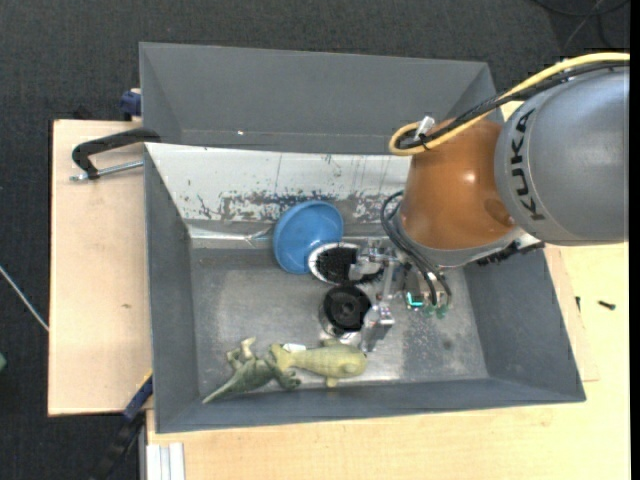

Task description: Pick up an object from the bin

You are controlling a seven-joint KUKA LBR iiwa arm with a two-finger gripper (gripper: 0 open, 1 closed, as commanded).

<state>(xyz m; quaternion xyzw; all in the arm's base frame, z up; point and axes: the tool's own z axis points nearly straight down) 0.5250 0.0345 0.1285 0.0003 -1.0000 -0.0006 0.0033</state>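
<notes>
Grey metal gripper (378, 330) hangs just right of a black round wheel-like piece (344, 309), just beyond a pale green toy lizard (330, 364); whether it is open or closed, I cannot tell.

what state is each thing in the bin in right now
blue bowl: tipped on its side by the back wall
black-and-white round part: lying beside the bowl
black disc: lying flat, mid-floor
dark green toy lizard: lying by the front wall
pale green toy lizard: lying flat, touching the dark one
end effector: low in the bin, right of the black disc
</notes>
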